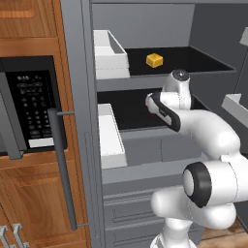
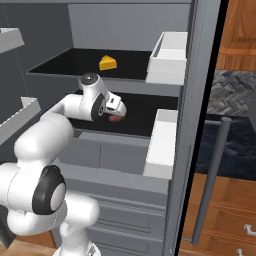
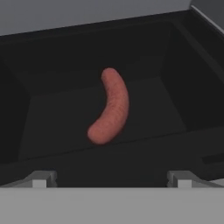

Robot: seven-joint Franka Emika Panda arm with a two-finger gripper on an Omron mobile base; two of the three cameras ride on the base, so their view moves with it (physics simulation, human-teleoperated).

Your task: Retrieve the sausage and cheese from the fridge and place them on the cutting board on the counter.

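The fridge stands open. On its upper black shelf sits the yellow-orange cheese. The reddish-brown, curved sausage lies on the lower black shelf, and a bit of it peeks out below the hand. My gripper reaches into that lower shelf and is open, its fingertips spread wide and short of the sausage, with nothing between them. A strip of the dark counter shows past the fridge's right side. The cutting board is out of view.
White door bins flank the shelves on one side, and more bins show from the other. A long bar handle and a black microwave stand left of the fridge. Grey drawers lie below the shelves.
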